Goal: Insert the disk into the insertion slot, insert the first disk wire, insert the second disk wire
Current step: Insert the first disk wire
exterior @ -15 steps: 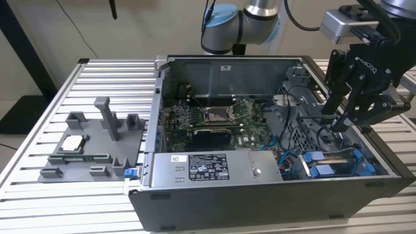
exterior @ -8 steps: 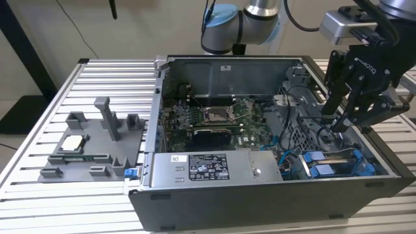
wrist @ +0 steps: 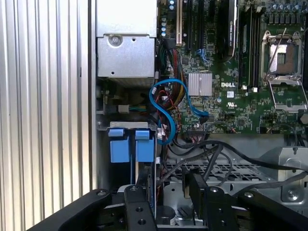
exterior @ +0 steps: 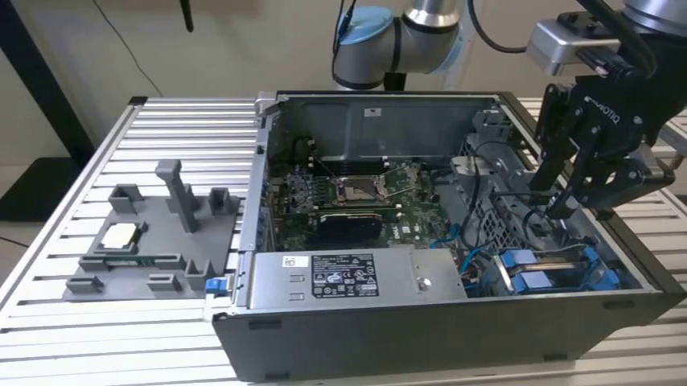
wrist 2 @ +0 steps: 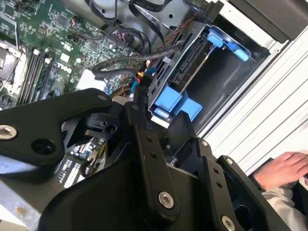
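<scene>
Slatted table (exterior: pixel 108 354), two blue frames (wrist: pixel 120 147) (wrist: pixel 145 147)

The open case top leaves room around the gripper (exterior: pixel 572 211) above the drive cage (exterior: pixel 558 259), but black cables (wrist: pixel 211 150) cross beside the blue frames (wrist: pixel 119 145), the case wall (exterior: pixel 451 338) hems one side, and a person's hand (wrist 2: pixel 284 169) rests just outside it

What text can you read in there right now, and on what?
Power supply label: fine print, too small to read.
Sticker on the case's back wall: too small to read.
Gripper body: a white maker's mark, no other text.
Motherboard: a white maker's mark; the remaining print is too small.
</scene>
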{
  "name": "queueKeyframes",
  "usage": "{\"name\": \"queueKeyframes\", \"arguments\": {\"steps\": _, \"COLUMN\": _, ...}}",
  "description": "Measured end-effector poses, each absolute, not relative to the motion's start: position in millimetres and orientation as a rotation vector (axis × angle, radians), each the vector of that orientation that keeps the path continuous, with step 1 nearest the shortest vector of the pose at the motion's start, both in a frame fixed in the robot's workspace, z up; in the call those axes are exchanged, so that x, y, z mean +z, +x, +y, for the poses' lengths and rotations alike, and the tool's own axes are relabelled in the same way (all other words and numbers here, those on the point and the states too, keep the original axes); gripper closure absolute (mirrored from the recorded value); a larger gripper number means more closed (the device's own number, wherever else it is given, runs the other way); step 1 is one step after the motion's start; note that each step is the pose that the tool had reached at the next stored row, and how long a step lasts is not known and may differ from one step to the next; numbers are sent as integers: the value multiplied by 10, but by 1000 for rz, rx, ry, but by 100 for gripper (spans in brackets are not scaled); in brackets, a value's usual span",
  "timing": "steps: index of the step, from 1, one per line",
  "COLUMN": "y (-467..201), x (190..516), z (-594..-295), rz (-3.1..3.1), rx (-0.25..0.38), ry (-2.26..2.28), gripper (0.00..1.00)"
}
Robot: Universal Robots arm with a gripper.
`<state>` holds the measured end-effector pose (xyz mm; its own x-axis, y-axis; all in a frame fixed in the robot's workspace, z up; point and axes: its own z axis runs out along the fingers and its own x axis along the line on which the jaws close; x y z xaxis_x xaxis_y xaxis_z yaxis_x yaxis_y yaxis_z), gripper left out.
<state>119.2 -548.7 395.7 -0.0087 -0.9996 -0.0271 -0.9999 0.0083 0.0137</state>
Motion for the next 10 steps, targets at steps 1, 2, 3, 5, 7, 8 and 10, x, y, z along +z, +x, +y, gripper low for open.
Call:
{"name": "queueKeyframes", "arguments": {"steps": 1, "y": 1192, "x": 3953, "z": -5487, "rz": 2224, "rx": 45, "ry": -2205, "gripper": 53}}
{"name": "queueKeyframes", "arguments": {"steps": 2, "y": 1194, "x": 3948, "z": -5487, "rz": 2224, "rx": 46, "ry": -2205, "gripper": 53}}
{"name": "queueKeyframes", "arguments": {"steps": 3, "y": 1194, "x": 3943, "z": -5487, "rz": 2224, "rx": 45, "ry": -2205, "gripper": 53}}
{"name": "queueKeyframes", "arguments": {"steps": 5, "y": 1195, "x": 3926, "z": -5487, "rz": 2223, "rx": 46, "ry": -2204, "gripper": 53}}
{"name": "queueKeyframes", "arguments": {"steps": 7, "y": 1195, "x": 3916, "z": -5486, "rz": 2218, "rx": 57, "ry": -2199, "gripper": 53}}
{"name": "queueKeyframes", "arguments": {"steps": 8, "y": 1195, "x": 3911, "z": -5484, "rz": 2215, "rx": 64, "ry": -2196, "gripper": 53}}
{"name": "queueKeyframes", "arguments": {"steps": 10, "y": 1195, "x": 3900, "z": -5479, "rz": 2206, "rx": 82, "ry": -2188, "gripper": 53}}
